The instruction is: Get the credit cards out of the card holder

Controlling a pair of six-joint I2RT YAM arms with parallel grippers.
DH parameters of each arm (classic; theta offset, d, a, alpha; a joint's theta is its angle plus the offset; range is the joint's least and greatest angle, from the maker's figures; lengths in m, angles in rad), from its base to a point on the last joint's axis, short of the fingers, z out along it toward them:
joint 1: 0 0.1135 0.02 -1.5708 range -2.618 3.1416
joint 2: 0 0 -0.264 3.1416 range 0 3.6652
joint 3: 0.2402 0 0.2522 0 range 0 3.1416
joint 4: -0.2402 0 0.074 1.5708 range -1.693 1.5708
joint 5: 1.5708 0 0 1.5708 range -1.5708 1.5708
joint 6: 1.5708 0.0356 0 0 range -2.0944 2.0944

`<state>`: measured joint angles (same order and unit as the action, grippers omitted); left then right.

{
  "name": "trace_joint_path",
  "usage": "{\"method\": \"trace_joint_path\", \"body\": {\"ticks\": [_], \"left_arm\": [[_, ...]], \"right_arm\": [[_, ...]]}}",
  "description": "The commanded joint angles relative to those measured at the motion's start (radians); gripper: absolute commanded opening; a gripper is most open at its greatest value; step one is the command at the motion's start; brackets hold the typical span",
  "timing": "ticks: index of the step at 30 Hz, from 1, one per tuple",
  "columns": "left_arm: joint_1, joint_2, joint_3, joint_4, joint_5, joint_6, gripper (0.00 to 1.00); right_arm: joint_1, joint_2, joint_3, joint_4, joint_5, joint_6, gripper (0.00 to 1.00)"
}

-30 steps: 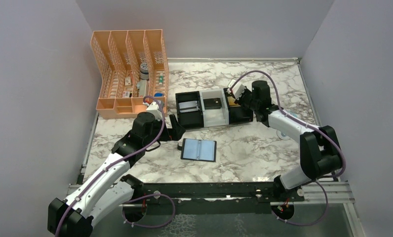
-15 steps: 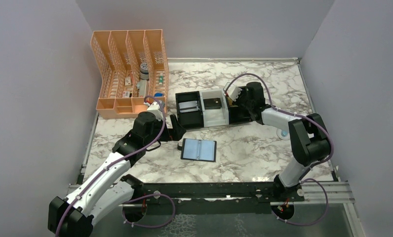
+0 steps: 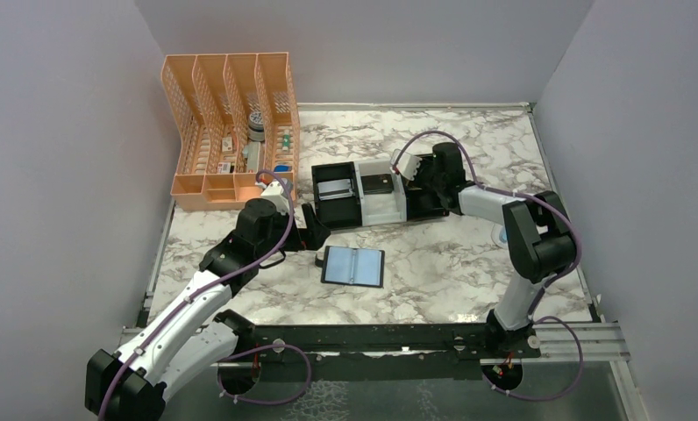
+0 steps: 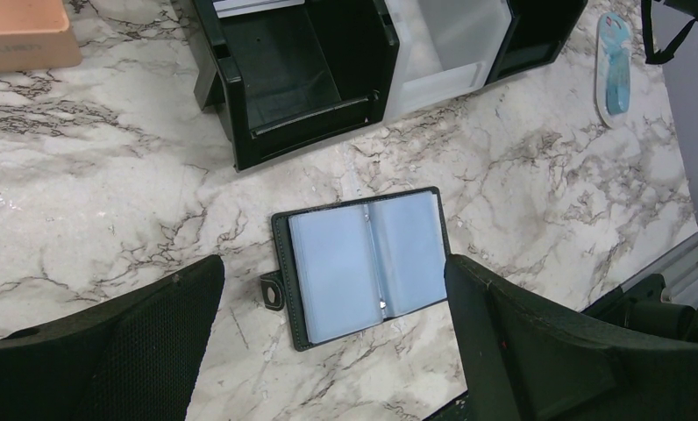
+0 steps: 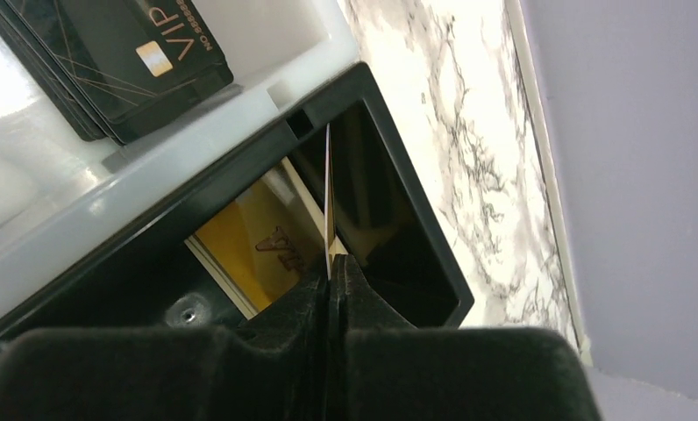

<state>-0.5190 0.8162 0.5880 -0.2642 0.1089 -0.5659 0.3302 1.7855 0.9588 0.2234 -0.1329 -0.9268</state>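
One credit card [image 5: 328, 189], thin, stiff and probably slick, stands edge-on, pinched in the right claw [image 5: 330, 263] over the black tray [image 5: 416, 272]; a firm edge grip suits it. The left claw [image 4: 335, 272] gapes wide above the open card holder [image 3: 353, 266] on the tabletop [image 4: 109, 175].

Glossy marble-pattern table [image 3: 451, 263], matt black card holder [image 3: 353, 266] with smooth blue-grey plastic sleeves [image 4: 332, 272], shiny black plastic tray [image 4: 284, 83], frosted white plastic tray [image 4: 455, 44], perforated peach plastic organiser [image 3: 227, 123], dark glossy credit cards [image 5: 126, 53] with gold print
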Motion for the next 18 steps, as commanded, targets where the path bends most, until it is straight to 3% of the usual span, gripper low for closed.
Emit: {"method": "trace_joint_path", "body": {"ticks": [1, 4, 18], "left_arm": [[-0.001, -0.01, 0.001, -0.001, 0.023, 0.003, 0.99], [-0.001, -0.005, 0.003, -0.002, 0.023, 0.004, 0.99], [-0.002, 0.043, 0.012, -0.006, 0.05, 0.011, 0.99]], "right_arm": [[0.001, 0.032, 0.056, -0.075, -0.083, -0.069, 0.06], [0.001, 0.034, 0.068, -0.1, -0.082, -0.08, 0.18], [0.0, 0.028, 0.055, -0.122, -0.103, -0.105, 0.22]]}}
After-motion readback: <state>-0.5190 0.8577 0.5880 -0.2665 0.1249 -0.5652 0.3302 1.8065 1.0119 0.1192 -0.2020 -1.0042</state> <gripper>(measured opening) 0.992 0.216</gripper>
